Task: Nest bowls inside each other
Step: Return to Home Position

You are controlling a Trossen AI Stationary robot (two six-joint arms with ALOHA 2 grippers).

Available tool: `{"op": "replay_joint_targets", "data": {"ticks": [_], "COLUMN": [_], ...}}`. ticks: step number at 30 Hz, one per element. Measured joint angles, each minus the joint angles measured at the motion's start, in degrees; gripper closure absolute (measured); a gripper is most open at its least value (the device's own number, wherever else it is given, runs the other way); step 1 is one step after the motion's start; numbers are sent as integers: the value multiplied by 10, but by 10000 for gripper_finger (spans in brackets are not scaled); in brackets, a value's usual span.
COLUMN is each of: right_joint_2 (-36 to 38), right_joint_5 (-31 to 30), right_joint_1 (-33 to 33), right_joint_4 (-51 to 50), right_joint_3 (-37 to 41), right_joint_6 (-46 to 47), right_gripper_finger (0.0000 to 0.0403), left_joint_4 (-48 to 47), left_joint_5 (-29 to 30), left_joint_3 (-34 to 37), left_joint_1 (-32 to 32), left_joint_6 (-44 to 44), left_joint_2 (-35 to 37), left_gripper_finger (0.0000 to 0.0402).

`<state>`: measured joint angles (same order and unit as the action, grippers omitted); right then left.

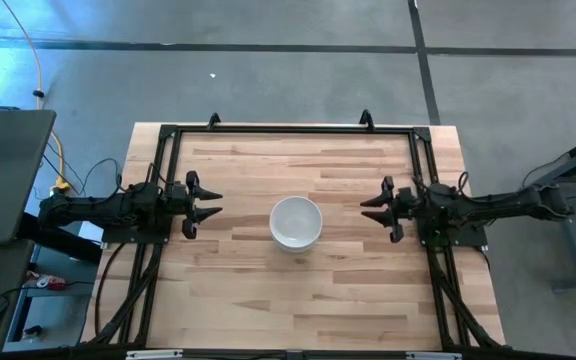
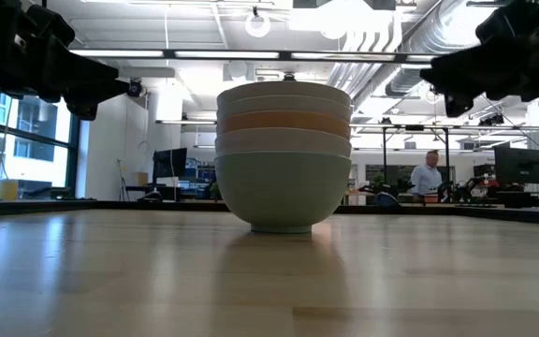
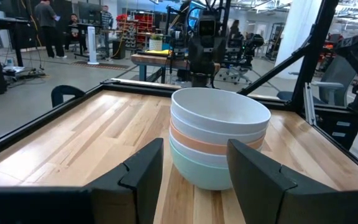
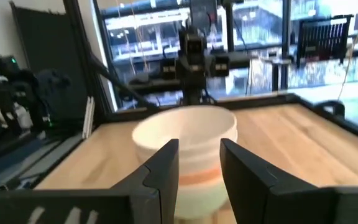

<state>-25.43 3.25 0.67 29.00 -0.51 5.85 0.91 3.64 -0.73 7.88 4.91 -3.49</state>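
Observation:
The bowls stand nested in one stack (image 1: 296, 222) at the table's middle. In the low view the stack (image 2: 284, 159) rests on the foot of a mint green bowl (image 2: 282, 192); above it show a white rim, a salmon-orange rim (image 2: 284, 122) and white rims on top. My left gripper (image 1: 212, 203) hovers open to the stack's left, pointing at it. My right gripper (image 1: 371, 209) hovers open to its right, also pointing at it. Both wrist views show the stack (image 3: 219, 137) (image 4: 185, 149) beyond open fingers.
A black metal frame (image 1: 288, 128) runs along the table's far edge and both sides. Bare wood lies around the stack on every side. People (image 2: 427, 176) stand in the room far behind the table.

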Motion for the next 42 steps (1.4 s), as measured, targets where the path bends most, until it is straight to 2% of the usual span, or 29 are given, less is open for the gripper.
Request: {"op": "replay_joint_targets", "data": {"ticks": [9, 18, 33, 37, 42], "right_joint_2": [72, 156, 253, 251, 252], "right_joint_5": [0, -17, -41, -33, -25], "right_joint_1": [1, 1, 1, 0, 0], "right_joint_4": [-190, -286, -233, -195, -197], "right_joint_3": [-47, -52, -11, 0, 0], "right_joint_6": [1, 6, -19, -18, -14], "right_gripper_finger": [292, 293, 293, 292, 292], "left_joint_4": [0, 0, 0, 0, 0], "left_joint_5": [0, 0, 0, 0, 0], "left_joint_3": [0, 0, 0, 0, 0], "left_joint_1": [0, 0, 0, 0, 0], "left_joint_6": [0, 0, 0, 0, 0], "left_joint_2": [0, 0, 0, 0, 0], "left_gripper_finger": [236, 236, 236, 236, 236]}}
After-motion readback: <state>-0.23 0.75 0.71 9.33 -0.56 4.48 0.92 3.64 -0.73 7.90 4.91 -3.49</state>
